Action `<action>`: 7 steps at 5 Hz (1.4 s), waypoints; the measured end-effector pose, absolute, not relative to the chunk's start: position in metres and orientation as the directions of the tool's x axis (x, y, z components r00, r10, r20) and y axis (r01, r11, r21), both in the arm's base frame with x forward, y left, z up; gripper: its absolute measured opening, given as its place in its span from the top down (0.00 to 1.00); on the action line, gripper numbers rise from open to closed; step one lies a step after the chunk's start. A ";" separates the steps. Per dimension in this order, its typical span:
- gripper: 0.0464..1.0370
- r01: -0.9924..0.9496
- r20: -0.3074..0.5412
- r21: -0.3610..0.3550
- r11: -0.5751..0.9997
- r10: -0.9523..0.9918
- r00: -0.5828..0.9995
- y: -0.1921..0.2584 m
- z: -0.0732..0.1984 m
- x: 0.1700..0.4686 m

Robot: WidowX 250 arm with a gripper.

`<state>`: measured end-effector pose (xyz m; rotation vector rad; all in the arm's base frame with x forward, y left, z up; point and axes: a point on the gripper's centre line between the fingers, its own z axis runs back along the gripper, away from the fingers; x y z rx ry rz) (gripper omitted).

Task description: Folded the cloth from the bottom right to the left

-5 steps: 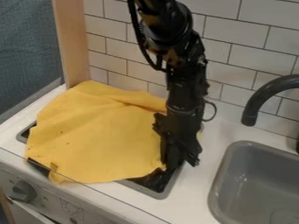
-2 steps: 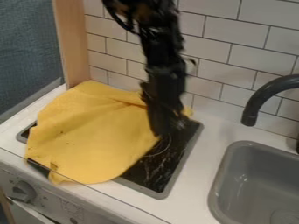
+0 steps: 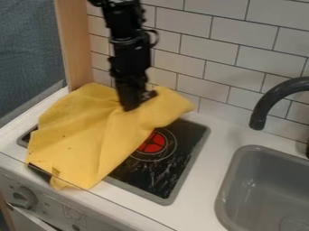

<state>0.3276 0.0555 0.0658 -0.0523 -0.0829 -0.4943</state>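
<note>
Camera view, black arm (image 3: 128,52) angled steeply down, tip at yellow cloth (image 3: 87,135)

We take one view, from a fixed camera above the front edge of the counter (image 3: 196,185). We face down at a slant toward the tiled wall (image 3: 241,54), turned toward the stove (image 3: 188,164) end. We sit close: the frame spans the stove and the front panel's knob (image 3: 23,197), and crops the sink (image 3: 226,194) at its right and lower borders.
</note>
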 end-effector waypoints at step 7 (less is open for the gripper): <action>0.02 0.394 -0.076 -0.046 0.918 -0.396 0.915 0.122 0.021 0.335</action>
